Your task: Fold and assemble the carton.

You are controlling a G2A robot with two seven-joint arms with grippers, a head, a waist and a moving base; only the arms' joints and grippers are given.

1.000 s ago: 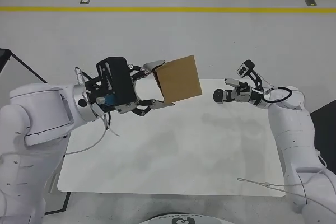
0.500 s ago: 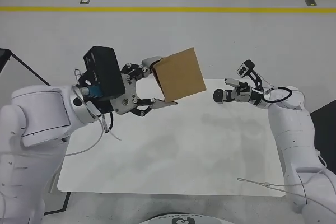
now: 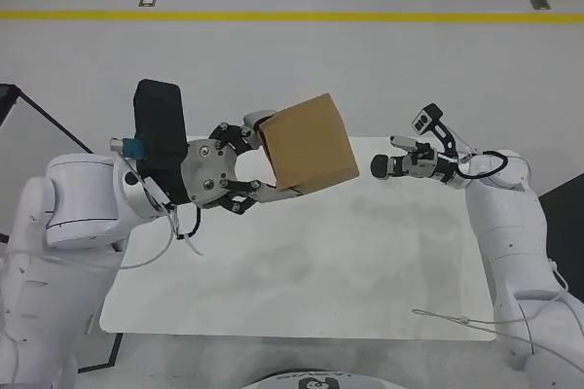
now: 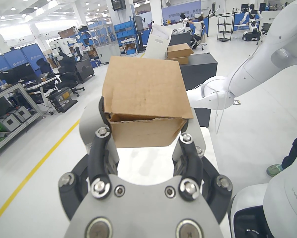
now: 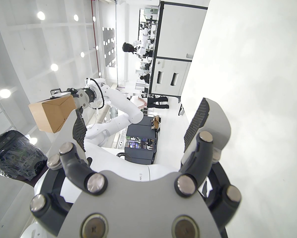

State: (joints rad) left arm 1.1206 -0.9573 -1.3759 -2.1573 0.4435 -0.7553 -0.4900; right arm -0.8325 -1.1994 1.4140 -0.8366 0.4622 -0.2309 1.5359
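Brown carton (image 3: 310,143) clamped between left gripper (image 3: 273,156) fingers, apparently presented for folding; right gripper (image 3: 379,166) wide, empty, opposite.

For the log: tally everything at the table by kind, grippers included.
carton: 1
grippers: 2 (left gripper shut on the carton, right gripper open)
table: 1
total: 4

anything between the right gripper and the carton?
Nothing visible. The right gripper is open and apart from the carton, with only air above the table between them. The left gripper grips the carton's opposite side.
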